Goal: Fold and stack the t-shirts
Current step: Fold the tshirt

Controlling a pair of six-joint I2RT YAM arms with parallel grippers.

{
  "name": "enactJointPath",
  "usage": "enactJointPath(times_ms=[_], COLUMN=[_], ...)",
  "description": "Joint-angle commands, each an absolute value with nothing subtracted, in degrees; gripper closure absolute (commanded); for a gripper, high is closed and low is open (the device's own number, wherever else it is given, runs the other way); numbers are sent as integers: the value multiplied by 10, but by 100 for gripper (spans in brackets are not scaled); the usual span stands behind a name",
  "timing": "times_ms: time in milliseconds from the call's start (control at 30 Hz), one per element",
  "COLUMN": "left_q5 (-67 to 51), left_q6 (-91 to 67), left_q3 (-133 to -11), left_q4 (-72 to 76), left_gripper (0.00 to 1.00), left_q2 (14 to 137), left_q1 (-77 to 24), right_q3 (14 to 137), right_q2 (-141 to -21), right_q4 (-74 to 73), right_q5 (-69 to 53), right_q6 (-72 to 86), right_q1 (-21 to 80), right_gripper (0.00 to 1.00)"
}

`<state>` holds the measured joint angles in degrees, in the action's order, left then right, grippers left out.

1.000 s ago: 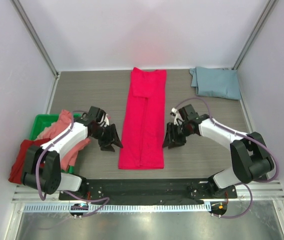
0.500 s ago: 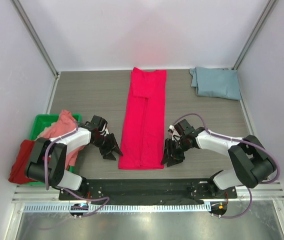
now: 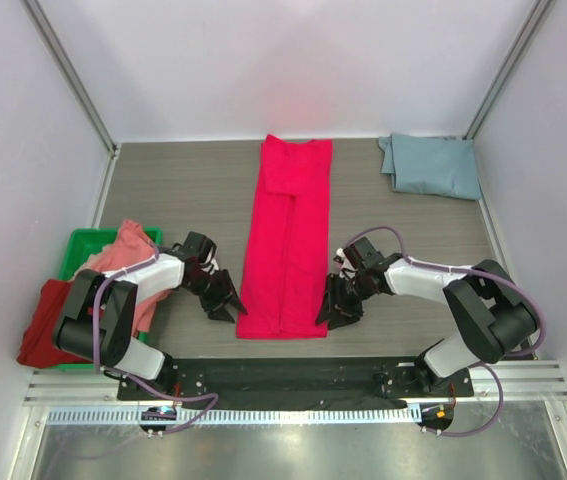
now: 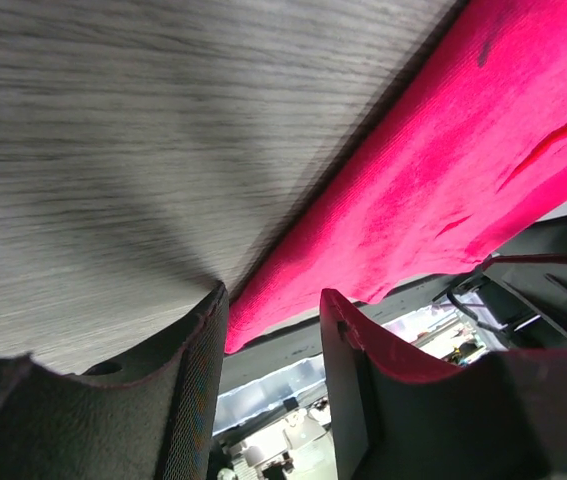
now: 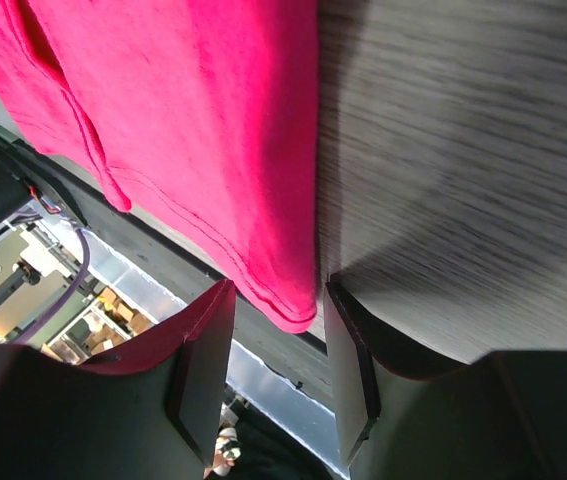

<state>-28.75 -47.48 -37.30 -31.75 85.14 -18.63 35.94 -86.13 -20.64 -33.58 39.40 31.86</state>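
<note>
Where the bright crimson-pink t-shirt (image 3: 288, 240) lies, down the middle of the bench (image 3: 178, 190), it forms 1 long narrow strip running from the far wall toward the arms. Both sides are folded inward, so 2 edges meet along a line over its near half. The cloth lies flat, with a stitched hem at the near end.

The left hand (image 3: 228, 300) sits low at the strip's near left corner. Its fingers are spread, and its wrist view shows the cloth's edge in the gap between them, not pinched. The right hand (image 3: 331, 308) sits at the near right corner, also released, with the hem corner showing between its fingers.

A dusty blue-grey t-shirt (image 3: 431, 166) lies folded in the far right corner, well apart. At the left edge a green bin (image 3: 78, 245) holds a crumpled salmon pink t-shirt (image 3: 123, 255) spilling over its rim, and a dark red t-shirt (image 3: 43, 325) hangs off its near left side.

The bench top is matte grey wood-grain with fine lines. White walls (image 3: 293, 60) close it on 3 sides, metal posts (image 3: 73, 75) slant at the far corners, and a black rail (image 3: 283, 375) carries the arm bases.
</note>
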Motion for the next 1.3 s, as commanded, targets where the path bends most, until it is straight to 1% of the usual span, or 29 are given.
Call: enactJointPath(times_ms=[0,33,133,267,300,333,367,400,467,500,600,667,733,867,967,1133,1267], left_q5=[-265,-266,-270,-272,-275,-277,-277,-278,-274,-272,-268,-264,-262,-262,-237,-216,-210], left_q6=[-453,-453,-454,-452,-452,-451,-451,-450,-450,-450,-435,-410,-391,-346,-305,-296,-285], left_q3=[-369,-367,-365,-359,-358,-359,-358,-358,-359,-364,-397,-429,-488,-591,-689,-767,-843], left_q4=[-335,-335,-331,-331,-331,-331,-331,-332,-333,-336,-352,-358,-376,-402,-425,-428,-416], left_gripper=[57,60,66,70,74,76,80,83,100,100,100,100,100,100,100,100,100], left_q2=[863,863,863,860,858,858,857,857,857,856,843,836,843,872,905,961,1013], left_q1=[-193,-193,-200,-216,-221,-222,-224,-225,-225,-225,-217,-213,-208,-203,-193,-180,-175], right_q3=[370,369,364,355,354,354,354,353,350,349,367,383,415,495,564,648,686], right_q2=[-870,-870,-870,-867,-866,-864,-862,-861,-860,-855,-830,-810,-787,-783,-809,-862,-915], right_q4=[-191,-192,-194,-196,-195,-195,-193,-187,-182,-178,-185,-197,-219,-268,-289,-274,-234], right_q5=[-323,-321,-320,-319,-318,-320,-322,-326,-333,-333,-332,-333,-332,-324,-334,-331,-336], right_q6=[404,404,407,410,410,410,410,410,412,411,399,385,362,320,299,293,299], right_q1=[327,330,334,336,336,337,338,338,339,339,338,335,321,275,239,207,185], right_gripper=[53,53,54,56,57,59,63,74,83,92,98,98,99,98,99,99,99])
